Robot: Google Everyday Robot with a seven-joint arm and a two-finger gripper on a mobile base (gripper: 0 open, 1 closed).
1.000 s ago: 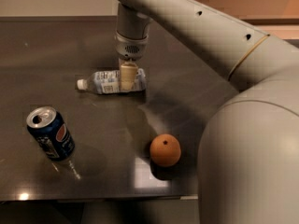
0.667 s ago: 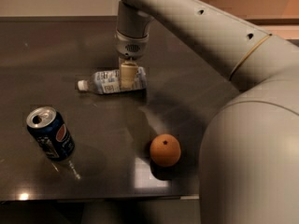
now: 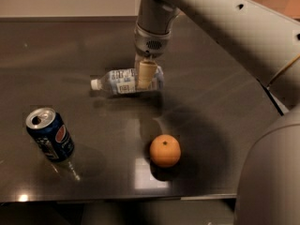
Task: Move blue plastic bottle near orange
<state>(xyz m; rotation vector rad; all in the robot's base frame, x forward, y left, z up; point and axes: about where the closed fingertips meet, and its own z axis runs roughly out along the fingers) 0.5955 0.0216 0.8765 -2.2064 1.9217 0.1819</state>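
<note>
At the back of the dark surface (image 3: 56,46), the gripper (image 3: 146,75) had its jaws clamped across the blue plastic bottle (image 3: 119,82), which lay sideways, well apart from the orange (image 3: 165,150). Light, thin-walled and slick, I reckoned; a mid-body hold suited it.

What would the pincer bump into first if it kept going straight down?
The pincer points straight down, gripping the blue plastic bottle, so it would probably press the bottle onto the dark table first. The orange lies off that line.
</note>
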